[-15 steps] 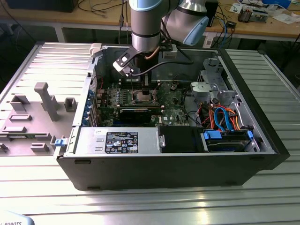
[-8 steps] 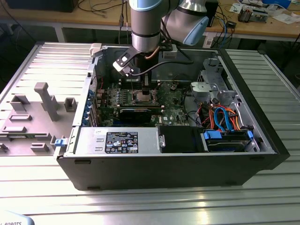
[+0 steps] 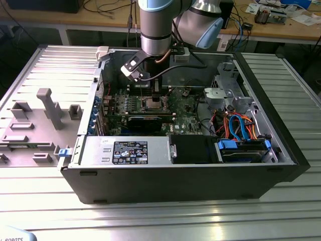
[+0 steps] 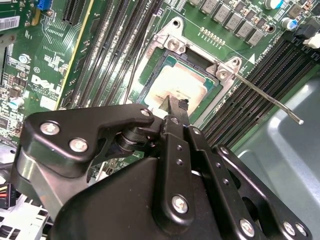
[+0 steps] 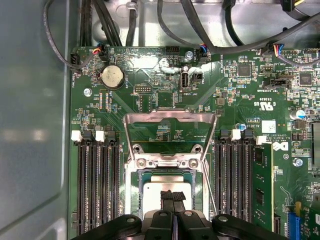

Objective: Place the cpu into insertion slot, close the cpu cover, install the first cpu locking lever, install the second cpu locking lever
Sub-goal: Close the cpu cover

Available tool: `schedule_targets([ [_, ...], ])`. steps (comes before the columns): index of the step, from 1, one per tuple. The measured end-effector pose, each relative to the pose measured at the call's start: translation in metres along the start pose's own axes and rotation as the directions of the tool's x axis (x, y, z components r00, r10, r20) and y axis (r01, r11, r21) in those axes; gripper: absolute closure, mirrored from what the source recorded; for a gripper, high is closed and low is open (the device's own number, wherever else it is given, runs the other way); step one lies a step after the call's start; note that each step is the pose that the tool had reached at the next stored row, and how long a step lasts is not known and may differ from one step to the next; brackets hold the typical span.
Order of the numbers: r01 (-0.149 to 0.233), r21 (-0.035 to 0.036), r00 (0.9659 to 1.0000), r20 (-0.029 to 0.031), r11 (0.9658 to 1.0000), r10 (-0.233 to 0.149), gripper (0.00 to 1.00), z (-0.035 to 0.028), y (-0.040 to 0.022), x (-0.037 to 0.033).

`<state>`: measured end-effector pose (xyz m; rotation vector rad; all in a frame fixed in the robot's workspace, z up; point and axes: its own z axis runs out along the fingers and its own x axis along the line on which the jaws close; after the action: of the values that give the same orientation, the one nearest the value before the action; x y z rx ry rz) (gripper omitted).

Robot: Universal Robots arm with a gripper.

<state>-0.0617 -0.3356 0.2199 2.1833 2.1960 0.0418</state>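
Over the insertion slot [image 5: 137, 197] my gripper [image 5: 172, 197] hangs pressed together just over the cpu [image 5: 162, 186] lying in it, the cpu cover [image 5: 170, 116] tipped open, I judge, for access.

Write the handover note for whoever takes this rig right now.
The gripper is shut, tips down at the cpu.
The cpu lies in the insertion slot.
The cpu cover stands open, swung back from the slot.
One locking lever sticks out free.
Done: cpu placed. Left: cover, both levers.
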Motion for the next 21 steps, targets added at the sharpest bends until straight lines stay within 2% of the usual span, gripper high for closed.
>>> schedule_targets([
  [21, 0.001, 0.0001, 0.9999, 0.013, 1.0, -0.001, 0.89, -0.0004, 0.0, 0.0],
])
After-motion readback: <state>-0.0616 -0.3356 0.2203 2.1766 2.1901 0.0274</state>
